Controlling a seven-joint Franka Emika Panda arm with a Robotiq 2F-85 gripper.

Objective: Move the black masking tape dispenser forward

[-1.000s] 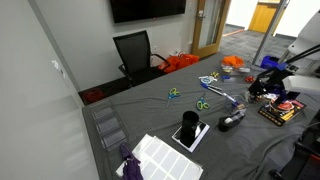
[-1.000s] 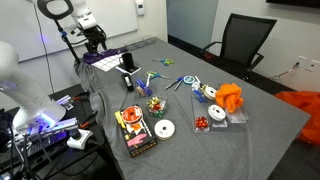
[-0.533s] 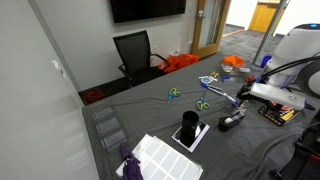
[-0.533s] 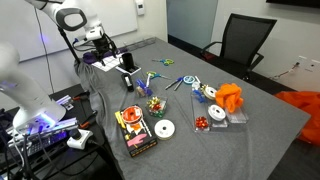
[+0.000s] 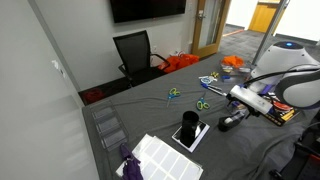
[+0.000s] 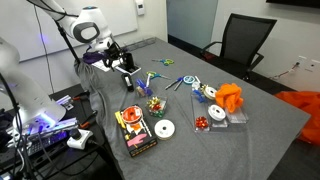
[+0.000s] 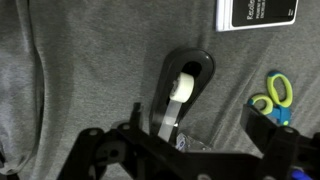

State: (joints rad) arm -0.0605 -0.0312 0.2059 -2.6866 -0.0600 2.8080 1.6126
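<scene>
Hovering above black masking tape dispenser (image 7: 198, 60) near counter (image 7: 70, 60) edge: glossy elongated plastic shell, pale roll inside. Gripper (image 7: 183, 143) spread wide, empty. Counter grey, cloth-textured.

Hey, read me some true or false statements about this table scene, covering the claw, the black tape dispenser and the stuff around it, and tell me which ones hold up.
1. The claw is open, with the black masking tape dispenser lying between its fingers in the wrist view. True.
2. The dispenser is lifted off the table. False: it lies on the grey table, and the claw has not closed on it.
3. Scissors lie beside the dispenser in the wrist view. True.
4. The office chair is orange. False: it is black.
</scene>
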